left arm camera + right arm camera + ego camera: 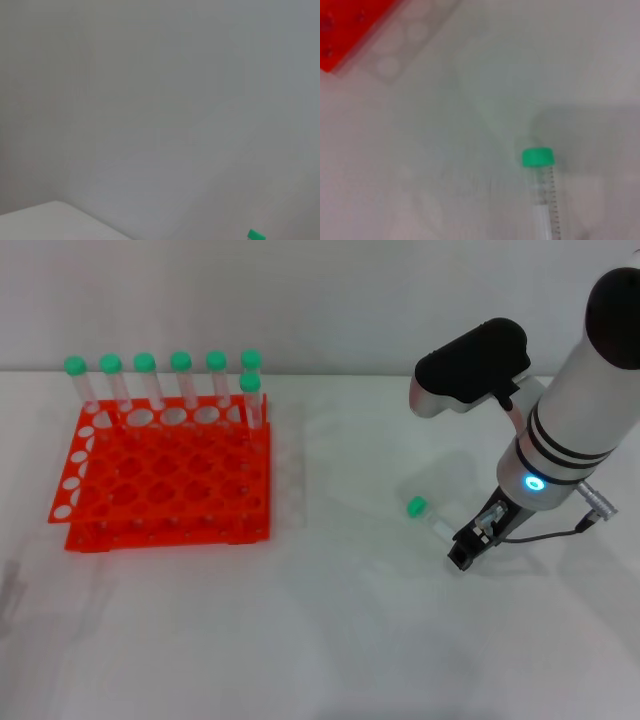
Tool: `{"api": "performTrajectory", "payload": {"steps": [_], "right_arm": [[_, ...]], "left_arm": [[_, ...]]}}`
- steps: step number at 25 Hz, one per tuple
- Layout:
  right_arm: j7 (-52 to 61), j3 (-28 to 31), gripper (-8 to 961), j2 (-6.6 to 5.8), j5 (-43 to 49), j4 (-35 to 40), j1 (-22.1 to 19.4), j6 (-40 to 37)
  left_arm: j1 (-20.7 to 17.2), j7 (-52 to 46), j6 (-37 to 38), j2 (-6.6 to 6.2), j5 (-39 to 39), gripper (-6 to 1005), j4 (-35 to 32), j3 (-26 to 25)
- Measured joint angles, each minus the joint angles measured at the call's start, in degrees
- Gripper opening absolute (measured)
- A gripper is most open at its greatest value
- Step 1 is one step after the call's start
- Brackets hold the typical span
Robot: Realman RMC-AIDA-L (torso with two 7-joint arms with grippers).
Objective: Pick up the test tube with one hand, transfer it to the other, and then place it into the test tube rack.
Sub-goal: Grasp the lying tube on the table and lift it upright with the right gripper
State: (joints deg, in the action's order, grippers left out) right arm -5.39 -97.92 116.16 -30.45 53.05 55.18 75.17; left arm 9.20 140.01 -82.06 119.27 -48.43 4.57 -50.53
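**A:** Where do the right gripper (462, 552) and its fingers stand?

**B:** Low over the white desk (330, 640), at the tapered end of the test tube (430, 519). Whether the fingers are spread, clenched or already on the tube cannot be told; the arm hides them in the head view and the right wrist view does not show them at all.

**A:** And the tube itself?

**B:** It lies flat on the desk, well apart from the test tube rack (165, 475), on the side where the right arm works. Its green cap (417, 506) points toward the rack and its tip runs under the gripper. From the wrist, the cap and the graduated body (546, 200) are plain to see.

**A:** How should the pick go?

**B:** Probably best to close across the body just behind the cap, not on the slippery taper, and to lift straight up. Leaving the cap end free would give the other hand something to take at the transfer.

**A:** The left gripper?

**B:** Out of sight. The rack already holds seven capped tubes (180, 380) along its far side.
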Motion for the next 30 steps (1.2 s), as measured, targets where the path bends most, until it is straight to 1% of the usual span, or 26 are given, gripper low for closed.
{"api": "performTrajectory", "payload": {"steps": [6, 16, 19, 30], "right_arm": [[0.0, -2.8, 494, 0.03, -0.1, -2.0, 2.0, -0.3], [-0.3, -3.0, 383, 0.04, -0.6, -3.3, 2.4, -0.7], [-0.3, -3.0, 311, 0.04, -0.6, -3.4, 2.3, -0.9], [-0.3, -3.8, 312, 0.04, -0.9, -4.3, 2.2, -1.8]], "left_arm": [[0.3, 0.0, 0.0, 0.0, -0.1, 882, 0.0, -0.1], [0.5, -0.1, 0.0, 0.0, -0.1, 881, 0.0, -0.1], [0.6, -0.1, 0.0, 0.0, -0.1, 881, 0.0, -0.1], [0.6, -0.1, 0.1, 0.0, -0.1, 880, 0.0, -0.1]]}}
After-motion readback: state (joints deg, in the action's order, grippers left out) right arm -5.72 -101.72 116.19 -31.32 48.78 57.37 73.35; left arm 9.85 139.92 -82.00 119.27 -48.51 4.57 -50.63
